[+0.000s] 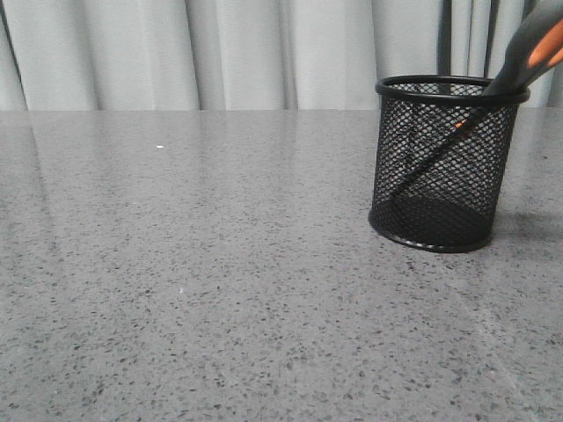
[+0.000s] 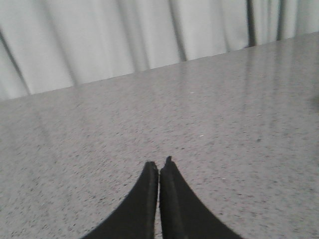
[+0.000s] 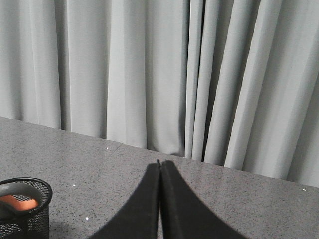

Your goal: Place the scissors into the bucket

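Inside the bucket (image 1: 444, 167), scissors (image 1: 519, 66) leaning, well apart from both clenched, empty jaws.

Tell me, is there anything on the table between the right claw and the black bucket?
No, nothing. In the right wrist view, only bare speckled grey table lies between the shut right claw and the bucket, which holds the scissors.

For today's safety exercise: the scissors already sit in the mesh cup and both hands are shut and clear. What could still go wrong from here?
1. The scissors lean blades-down, with the heavy handles jutting past the rim of the bucket; that off-centre weight might tip the light cup.
2. The bucket stands near the right side of the table in the front view; a passing arm could knock it over.
3. The right hand, shut and empty, is close to the bucket, so a careless retreat might clip the handles.
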`<action>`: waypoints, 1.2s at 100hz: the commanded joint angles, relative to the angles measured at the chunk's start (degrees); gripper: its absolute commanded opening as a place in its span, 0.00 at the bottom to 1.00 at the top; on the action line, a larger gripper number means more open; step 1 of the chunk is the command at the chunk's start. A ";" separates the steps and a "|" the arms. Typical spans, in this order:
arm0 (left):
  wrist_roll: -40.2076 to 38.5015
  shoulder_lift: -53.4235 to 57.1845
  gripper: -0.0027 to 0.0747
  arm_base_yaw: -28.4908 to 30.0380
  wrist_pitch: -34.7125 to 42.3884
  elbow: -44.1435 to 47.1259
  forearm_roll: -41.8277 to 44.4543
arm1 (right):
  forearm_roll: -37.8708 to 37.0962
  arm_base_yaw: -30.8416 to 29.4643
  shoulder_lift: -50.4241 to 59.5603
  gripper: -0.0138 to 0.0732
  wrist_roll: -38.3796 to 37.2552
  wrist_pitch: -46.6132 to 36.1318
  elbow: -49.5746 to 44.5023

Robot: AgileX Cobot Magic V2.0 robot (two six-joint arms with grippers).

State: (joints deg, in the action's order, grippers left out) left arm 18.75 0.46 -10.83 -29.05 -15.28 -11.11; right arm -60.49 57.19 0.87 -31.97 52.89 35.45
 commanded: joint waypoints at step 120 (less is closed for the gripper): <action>-18.75 1.38 0.01 8.71 15.23 18.11 15.63 | -3.17 0.11 -0.66 0.10 -0.02 -2.79 0.98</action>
State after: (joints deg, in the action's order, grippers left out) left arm 0.61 0.46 -1.70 -16.10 0.26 4.49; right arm -60.62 57.19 0.87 -32.07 53.07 35.45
